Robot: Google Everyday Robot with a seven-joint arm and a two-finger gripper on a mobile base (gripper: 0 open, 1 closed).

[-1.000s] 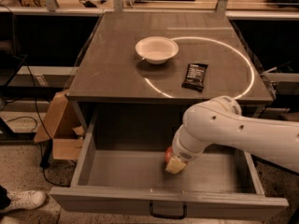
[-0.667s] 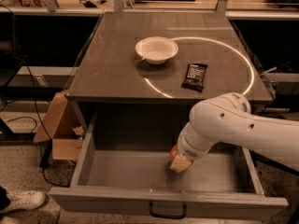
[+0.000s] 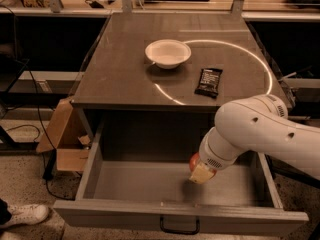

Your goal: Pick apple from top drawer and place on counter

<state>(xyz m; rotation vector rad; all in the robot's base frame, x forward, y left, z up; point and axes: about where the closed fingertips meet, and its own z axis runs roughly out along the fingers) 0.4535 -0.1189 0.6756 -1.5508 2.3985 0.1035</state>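
Where the drawer [image 3: 135,184] gapes, the gripper [image 3: 201,174] touches a red apple [image 3: 194,161].

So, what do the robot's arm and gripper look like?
The arm is thick, rounded and smooth white, with small dark dots and a perforated band at the wrist. The gripper, down in the top drawer, shows only a cream-yellow part.

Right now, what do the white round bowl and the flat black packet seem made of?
White round bowl: plastic or ceramic, matt; smooth even rim. Flat black packet: probably plastic film; thin, pale print. Gripper: inside the open grey top drawer, at the red apple.
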